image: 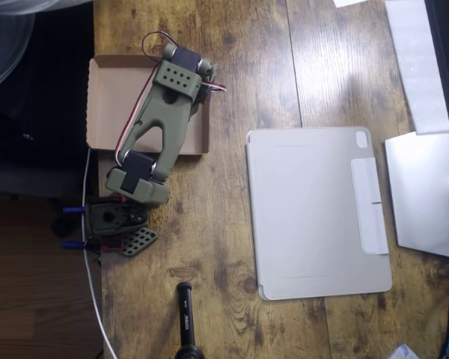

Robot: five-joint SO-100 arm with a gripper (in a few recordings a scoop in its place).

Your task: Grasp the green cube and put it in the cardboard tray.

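Over the upper left of the overhead view, the olive-green robot arm [165, 120] extends from its base [118, 224] at the left edge of the wooden table [284, 60] up and to the right, so that its upper links lie above the cardboard tray [105, 97]. This tray is a shallow brown square with low upturned rims; it sits at the table's left edge, and the arm covers most of its right half, leaving the left portion of the floor and the left rim exposed. At the arm's far end, near the tray's upper right corner, a perforated green plate and two black servo housings with red and white wires are visible. The gripper [198, 75] is located at this end, but it points down beneath the links, so its fingers are hidden and it cannot be determined whether they are released or clenched on anything. The green cube cannot be located: any position it may occupy under the arm or in the covered part of the tray is concealed. A flat grey tablet cover [318, 209] lies at centre right, well apart from the tray. A black cylindrical object [185, 318] stands at the lower centre edge, and a white cable [91, 277] runs down the left side.
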